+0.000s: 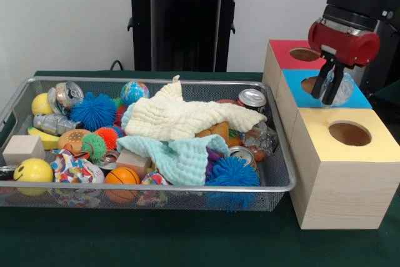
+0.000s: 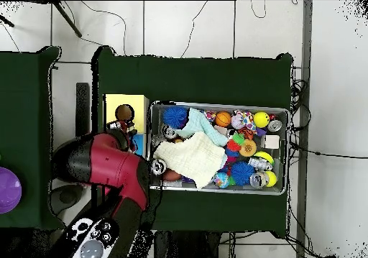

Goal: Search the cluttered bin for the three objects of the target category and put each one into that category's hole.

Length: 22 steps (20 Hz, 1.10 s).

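Starting with the front view, we are seeing the red and black gripper [image 1: 332, 85] hanging over the blue-topped wooden box [image 1: 356, 96], its fingers pinching a crumpled clear plastic object [image 1: 341, 89]. That held object is sitting directly between the fingertips, and the round hole [image 1: 310, 84] in the blue top is lying just below and slightly to the picture's left of it, so we are judging that the drop needs only a small shift that way. Beyond the gripper stands the red-topped wooden box [image 1: 284, 51]; nearer the camera stands the yellow-topped wooden box [image 1: 369, 142]. Each hole is looking dark; we cannot tell what is inside. Well to the picture's left of the gripper, the wire mesh bin [image 1: 282, 187] is holding cloths, spiky balls and metal cans.

Moving to the overhead view, the arm is covering the gripper, so we cannot tell its grip here. The bin [image 2: 218, 189] is lying beside the arm, crowded with toys.
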Available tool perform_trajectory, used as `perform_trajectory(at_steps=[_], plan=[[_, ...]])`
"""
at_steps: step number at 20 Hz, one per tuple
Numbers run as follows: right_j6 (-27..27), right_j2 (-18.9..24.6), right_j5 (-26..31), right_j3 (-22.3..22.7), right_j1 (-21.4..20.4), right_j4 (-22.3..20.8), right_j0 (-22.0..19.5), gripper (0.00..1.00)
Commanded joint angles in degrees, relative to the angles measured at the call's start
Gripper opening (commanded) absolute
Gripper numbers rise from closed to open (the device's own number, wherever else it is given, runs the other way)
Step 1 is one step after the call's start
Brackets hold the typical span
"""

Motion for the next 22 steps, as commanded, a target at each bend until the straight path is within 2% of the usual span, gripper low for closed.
perform_trajectory(at_steps=[1,10,15,19,22], plan=[[4.8,10.4,-2.5,8.5,1.4,-1.9,-0.7,0.00],[4.5,13.0,-7.9,13.2,-0.7,-2.9,-0.8,0.00],[5.1,12.4,-9.7,14.4,-0.6,-3.3,0.3,0.00],[2.8,16.0,-15.0,18.0,-2.7,-5.8,-3.0,0.00],[1.8,16.7,-16.0,19.4,-3.5,-7.3,-3.9,0.00]])
